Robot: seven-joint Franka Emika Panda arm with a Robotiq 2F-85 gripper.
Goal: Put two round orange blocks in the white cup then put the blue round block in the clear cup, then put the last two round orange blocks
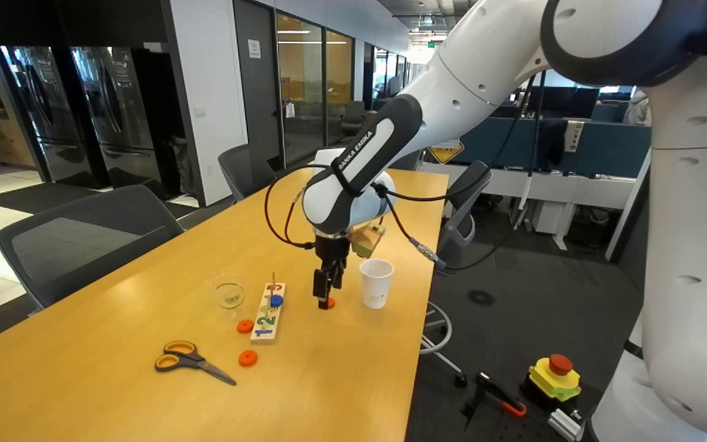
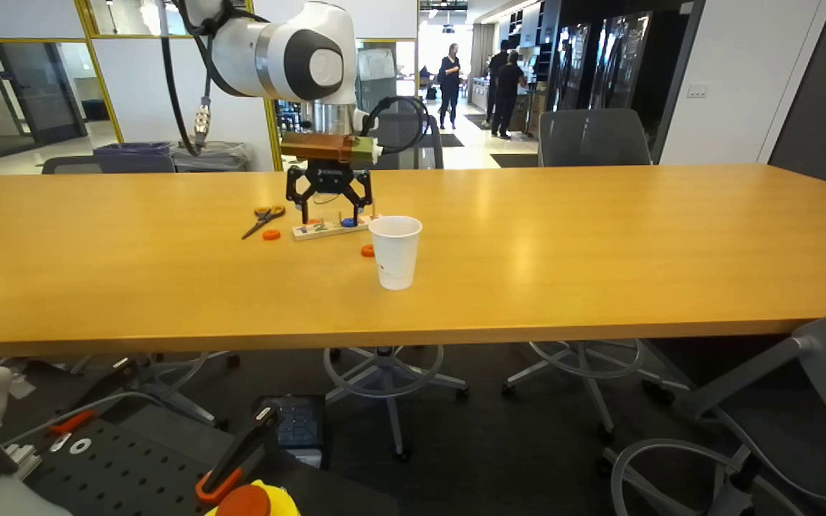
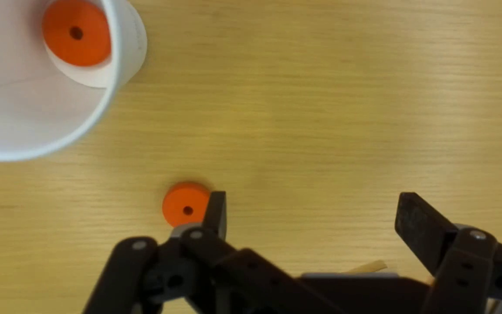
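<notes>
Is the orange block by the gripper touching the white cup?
Apart. The wrist view shows it: a strip of bare table lies between the orange block and the white cup.

I see the white cup [image 2: 396, 252] mid-frame, an orange block [image 2: 367, 251] peeking past its left side, wide-spread jaws higher and farther left.

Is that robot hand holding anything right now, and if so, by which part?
Nothing is held: the gripper stands open, and the nearest round orange block lies on the table, not between the fingers.
</notes>
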